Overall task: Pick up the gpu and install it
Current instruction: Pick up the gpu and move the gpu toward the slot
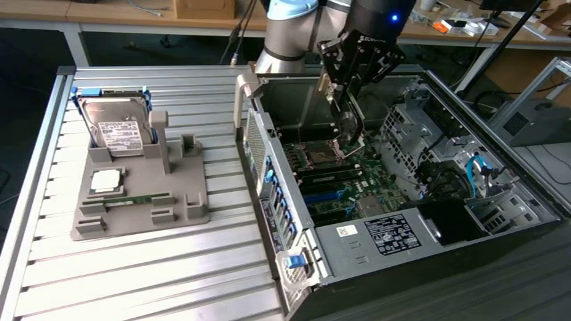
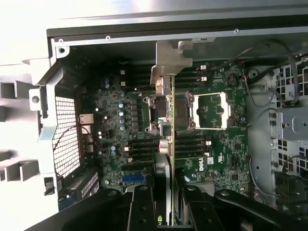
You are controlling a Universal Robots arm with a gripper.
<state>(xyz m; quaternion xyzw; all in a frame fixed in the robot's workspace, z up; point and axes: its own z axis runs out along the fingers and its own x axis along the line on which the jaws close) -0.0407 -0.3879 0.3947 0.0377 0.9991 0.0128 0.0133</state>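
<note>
Wrist view | tool [image 2: 169,211] grips gpu [image 2: 166,67] edge-on | above motherboard [image 2: 120,125] inside open case [image 2: 144,36]

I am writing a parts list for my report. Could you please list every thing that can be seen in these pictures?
gpu: one, green-brown with silver bracket, held edge-on above the motherboard
case: one, black and grey, side open, exterior view's right
motherboard: one, green, inside the case
table: one, silver, slatted, under everything
holder: one, grey, on the table, exterior view's left
hard drive: one, silver with white label, propped in the holder
chip: one, silver, square, on the holder
memory stick: one, green, lying in the holder
arm: one, grey and light blue, behind the case
gripper: one, black, shut on the gpu
</note>
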